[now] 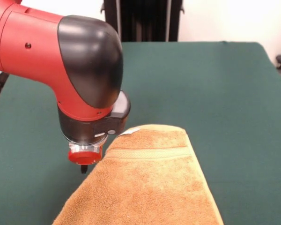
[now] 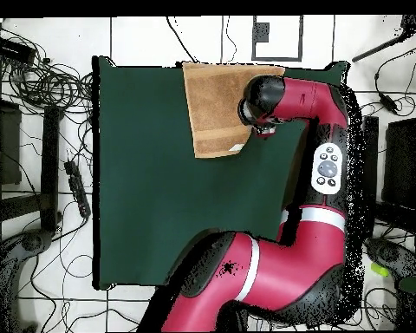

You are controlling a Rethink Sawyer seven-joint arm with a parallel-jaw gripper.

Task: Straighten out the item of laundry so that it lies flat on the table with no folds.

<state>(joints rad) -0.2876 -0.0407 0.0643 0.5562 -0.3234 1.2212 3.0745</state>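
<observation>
The item of laundry (image 1: 150,187), an orange-tan terry towel, lies at the near middle of the green table (image 1: 215,84) and runs out of the picture's bottom edge. A woven stripe band crosses it near its far end, where the edge looks rounded over and a small white label sticks out. My gripper (image 1: 84,167) hangs low at the towel's far left corner, right beside its edge; it is empty, but its tip is too small to read as open or closed. In the overhead view the towel (image 2: 213,100) lies against the table's (image 2: 159,199) top edge, and the arm's head covers part of its right edge; the gripper shows just below the head.
The red arm (image 1: 61,61) fills the upper left of the front view. A black stand (image 1: 145,18) rises behind the table. Cables and equipment (image 2: 47,104) lie on the floor around the table.
</observation>
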